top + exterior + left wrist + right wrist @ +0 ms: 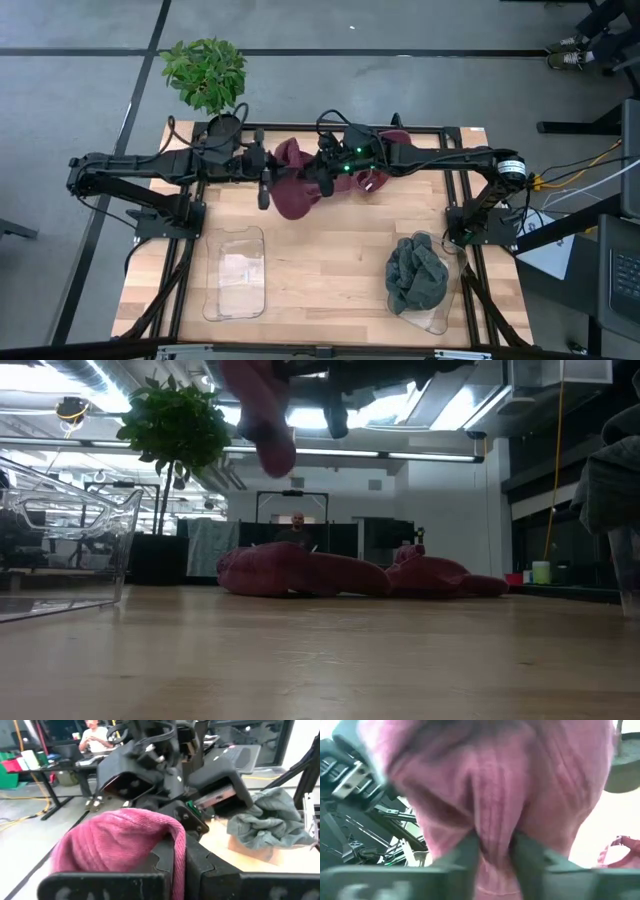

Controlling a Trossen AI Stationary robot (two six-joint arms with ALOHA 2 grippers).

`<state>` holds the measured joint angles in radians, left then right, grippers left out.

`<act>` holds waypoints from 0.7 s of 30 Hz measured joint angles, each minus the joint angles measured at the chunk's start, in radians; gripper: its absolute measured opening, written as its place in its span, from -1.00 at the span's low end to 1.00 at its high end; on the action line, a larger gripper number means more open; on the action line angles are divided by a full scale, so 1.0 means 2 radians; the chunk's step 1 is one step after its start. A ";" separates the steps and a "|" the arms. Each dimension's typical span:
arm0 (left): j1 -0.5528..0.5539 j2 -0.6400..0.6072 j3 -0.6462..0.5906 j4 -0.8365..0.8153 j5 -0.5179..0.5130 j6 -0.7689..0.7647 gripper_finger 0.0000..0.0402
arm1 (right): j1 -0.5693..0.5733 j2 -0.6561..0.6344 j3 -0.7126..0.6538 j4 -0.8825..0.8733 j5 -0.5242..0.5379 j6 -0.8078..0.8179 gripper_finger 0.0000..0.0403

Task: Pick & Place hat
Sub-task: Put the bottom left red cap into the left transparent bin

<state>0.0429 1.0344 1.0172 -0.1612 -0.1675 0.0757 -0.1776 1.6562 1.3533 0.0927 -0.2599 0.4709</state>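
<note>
A maroon knit hat (293, 197) hangs in the air between my two grippers, above the far middle of the table; in the low view it shows high up (265, 420). My left gripper (264, 190) is shut on its left side and my right gripper (322, 182) on its right side. More maroon hats (378, 172) lie in a pile on the table at the far edge, also seen in the low view (340, 575). My left gripper (181, 865) pinches a fold of the hat's knit edge (176, 837) between its two fingers, coming level from the table's left. The hat is lifted clear of the table and bulges out beside the fingers. My right gripper (495, 855) pinches a bunched fold of the hat's knit (495, 827) between its two fingers (466, 855), coming from the table's right. Several layers seem gathered there. The hat is clear of the table and fills the view beyond the fingers.
A clear container (235, 272) stands on the near left of the table. A second clear container (432, 318) on the near right holds grey-green hats (416, 275). A potted plant (207, 72) stands at the far left corner. A person sits in the room behind (297, 525).
</note>
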 joint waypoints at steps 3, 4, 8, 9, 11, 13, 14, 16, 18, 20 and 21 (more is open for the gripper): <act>0.000 -0.020 0.000 -0.032 -0.013 0.000 -0.96 | 0.000 0.000 0.000 0.010 -0.002 -0.001 -0.89; 0.000 -0.026 0.000 -0.044 -0.017 -0.002 -0.96 | 0.000 -0.001 0.000 0.011 -0.002 -0.002 -0.91; 0.000 -0.042 0.000 -0.097 -0.028 -0.026 -0.94 | 0.000 -0.003 0.000 0.014 -0.002 0.000 -0.89; 0.000 -0.045 0.000 -0.109 -0.028 -0.033 -0.93 | 0.000 -0.005 -0.001 0.015 -0.002 -0.002 -0.90; 0.000 -0.046 0.000 -0.126 -0.028 -0.044 -0.90 | 0.000 -0.008 -0.001 0.025 -0.002 -0.006 -0.94; 0.000 -0.046 0.000 -0.135 -0.028 -0.048 -0.88 | 0.000 -0.013 -0.001 0.027 -0.002 -0.008 -0.94; 0.000 -0.046 0.000 -0.134 -0.027 -0.049 -0.87 | 0.000 -0.014 -0.001 0.031 -0.002 -0.010 -0.94; 0.000 -0.046 0.000 -0.132 -0.027 -0.049 -0.84 | 0.000 -0.017 -0.001 0.032 -0.002 -0.014 -0.94; 0.000 -0.046 0.000 -0.130 -0.027 -0.052 -0.80 | 0.000 -0.019 -0.001 0.030 -0.002 -0.018 -0.94; 0.000 -0.052 0.000 -0.127 -0.025 -0.066 -0.74 | 0.000 -0.019 -0.001 0.028 -0.002 -0.021 -0.94; 0.000 -0.057 0.000 -0.122 -0.023 -0.077 -0.70 | 0.000 -0.019 -0.001 0.028 -0.001 -0.023 -0.94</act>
<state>0.0435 0.9209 1.0176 -0.4060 -0.2142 -0.0776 -0.1777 1.6180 1.3519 0.1480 -0.2627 0.4256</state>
